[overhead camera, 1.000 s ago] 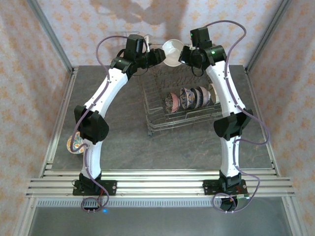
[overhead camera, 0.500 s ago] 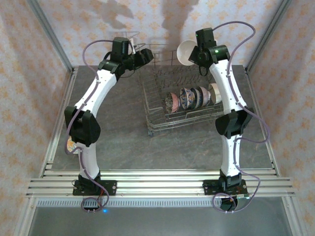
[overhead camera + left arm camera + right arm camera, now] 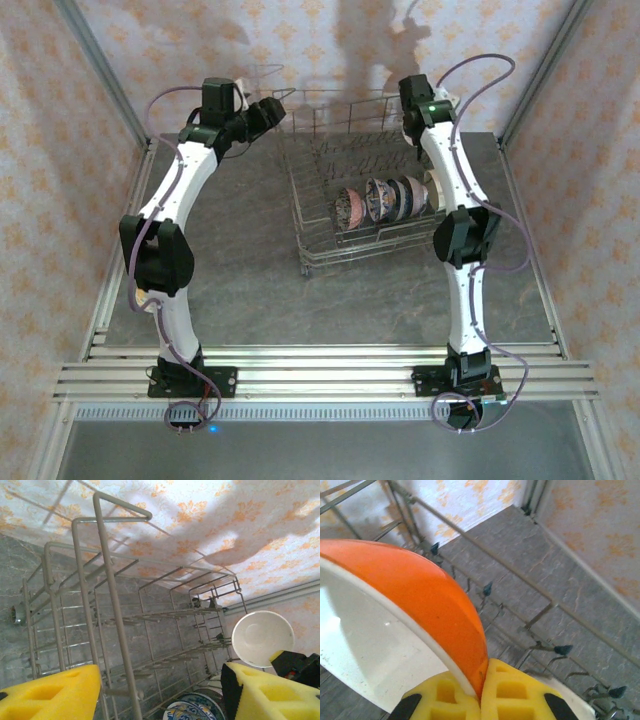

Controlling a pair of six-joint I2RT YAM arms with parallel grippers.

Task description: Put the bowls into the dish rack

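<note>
The dish rack [image 3: 330, 215], a tall grey wire basket, stands at the back middle of the table. Several patterned bowls [image 3: 385, 200] stand on edge in a row along its front side. My right gripper [image 3: 482, 680] is shut on the rim of a bowl that is orange outside [image 3: 430, 595] and white inside. That bowl [image 3: 262, 637] hangs above the rack's far right end in the left wrist view. My left gripper [image 3: 160, 700] is open and holds nothing; it sits at the rack's back left corner [image 3: 272, 108], with tall rack wires [image 3: 115, 630] close in front of it.
Patterned walls and metal frame posts [image 3: 105, 80] close in the grey table [image 3: 240, 290] on three sides. Upright tines [image 3: 563, 650] line the rack floor under the held bowl. Blue-patterned bowls [image 3: 200, 707] lie low between the left fingers' view.
My left gripper has opened, let go of the orange bowl and drawn back left. The right gripper has kept the bowl and swung it back over the rack, out of the top view.
</note>
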